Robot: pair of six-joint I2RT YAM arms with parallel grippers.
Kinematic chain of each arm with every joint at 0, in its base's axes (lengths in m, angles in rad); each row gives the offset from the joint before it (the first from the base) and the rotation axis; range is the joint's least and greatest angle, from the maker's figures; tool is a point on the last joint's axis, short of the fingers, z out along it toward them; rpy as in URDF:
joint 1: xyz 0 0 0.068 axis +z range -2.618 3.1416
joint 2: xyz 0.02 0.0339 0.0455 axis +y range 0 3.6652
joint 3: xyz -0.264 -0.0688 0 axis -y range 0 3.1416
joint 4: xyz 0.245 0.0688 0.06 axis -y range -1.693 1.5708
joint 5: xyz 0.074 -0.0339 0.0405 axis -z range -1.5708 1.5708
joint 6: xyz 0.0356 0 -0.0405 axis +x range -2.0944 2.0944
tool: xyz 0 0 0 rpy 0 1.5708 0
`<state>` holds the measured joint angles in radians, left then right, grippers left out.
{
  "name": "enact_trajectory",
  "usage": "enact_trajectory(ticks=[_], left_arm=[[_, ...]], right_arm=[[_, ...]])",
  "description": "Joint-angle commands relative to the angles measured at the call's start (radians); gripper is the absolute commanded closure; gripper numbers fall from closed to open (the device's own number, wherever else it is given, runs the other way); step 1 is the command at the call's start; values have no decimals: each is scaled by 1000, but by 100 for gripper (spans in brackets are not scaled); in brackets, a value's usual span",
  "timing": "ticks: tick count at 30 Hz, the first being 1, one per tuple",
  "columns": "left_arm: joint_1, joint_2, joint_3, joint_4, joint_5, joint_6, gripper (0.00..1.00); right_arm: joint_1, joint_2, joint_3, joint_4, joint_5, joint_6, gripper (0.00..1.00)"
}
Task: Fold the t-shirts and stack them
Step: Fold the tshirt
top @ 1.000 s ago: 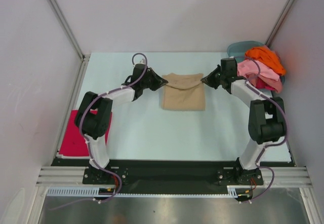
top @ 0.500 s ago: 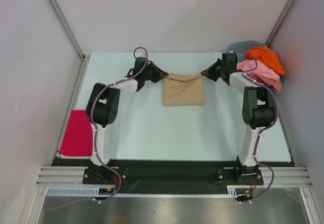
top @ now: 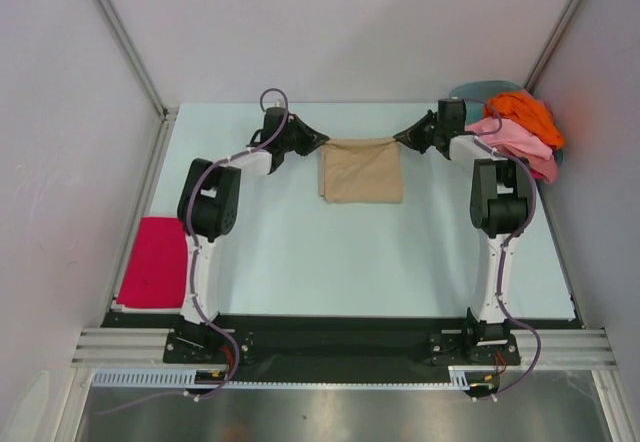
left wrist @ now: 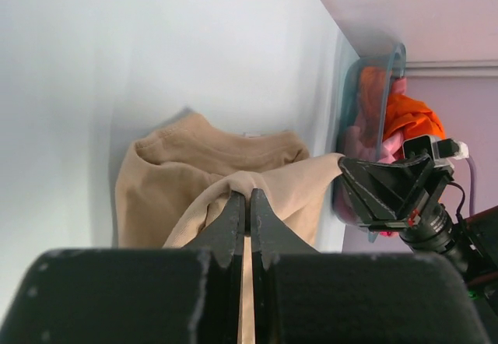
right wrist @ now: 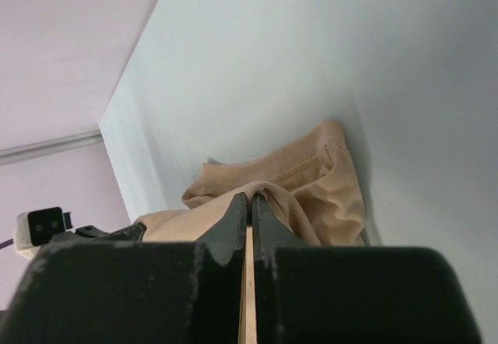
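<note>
The tan shirt (top: 362, 170) lies in the far middle of the table (top: 300, 252), already folded down to a compact rectangle. Its far edge is raised and drawn out between the two arms. The left gripper (top: 318, 142) is pinched tight on the left corner and the right gripper (top: 403, 142) on the right one. In both wrist views the jaws stand almost closed, with only a thin fold of cloth between them.

It is soft, light cloth — it sags and bunches just behind each pinch, so it should hold no shape by itself. I judge the corners to be the right hold. With the edge kept taut between them, the layer can be carried over as one sheet, and any slack would let it wrinkle.

The held edge runs left to right, and that looks like the long axis of the fold. The body reaches from it toward the arms' bases. I cannot tell for sure which way the collar points.

A magenta shirt (top: 155, 262) lies flat at the near left. Pink and orange shirts (top: 520, 127) are heaped in the basin (top: 468, 90) at the far right.
</note>
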<state>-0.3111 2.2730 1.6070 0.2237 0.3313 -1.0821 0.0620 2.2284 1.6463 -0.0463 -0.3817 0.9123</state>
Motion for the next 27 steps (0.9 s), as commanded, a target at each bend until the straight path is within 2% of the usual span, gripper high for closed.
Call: enact_trajectory(ticks=[1, 12, 19, 20, 21, 22, 24, 25, 26, 27], left_arm=[[21, 32, 73, 31, 20, -16, 100], [33, 103, 159, 6, 23, -18, 98], [44, 134, 214, -42, 18, 2, 88], [44, 141, 228, -53, 18, 4, 84], [47, 151, 244, -58, 29, 4, 77], [49, 152, 251, -72, 31, 7, 73], [50, 122, 258, -107, 22, 37, 69], [50, 102, 255, -153, -16, 98, 66], [49, 79, 248, -176, -38, 132, 63], [49, 51, 229, -196, -61, 163, 59]], right_arm=[[-10, 25, 63, 36, -16, 13, 100], [-25, 99, 121, 68, -48, 16, 100], [-40, 157, 185, 49, -89, -18, 99], [-42, 160, 193, 49, -106, -24, 97], [-44, 166, 201, 49, -115, -35, 85], [-45, 169, 213, 18, -120, -47, 77], [-50, 172, 271, -79, -120, -131, 66], [-51, 165, 283, -114, -103, -160, 63], [-53, 131, 283, -163, -67, -223, 56], [-54, 116, 285, -182, -54, -248, 54]])
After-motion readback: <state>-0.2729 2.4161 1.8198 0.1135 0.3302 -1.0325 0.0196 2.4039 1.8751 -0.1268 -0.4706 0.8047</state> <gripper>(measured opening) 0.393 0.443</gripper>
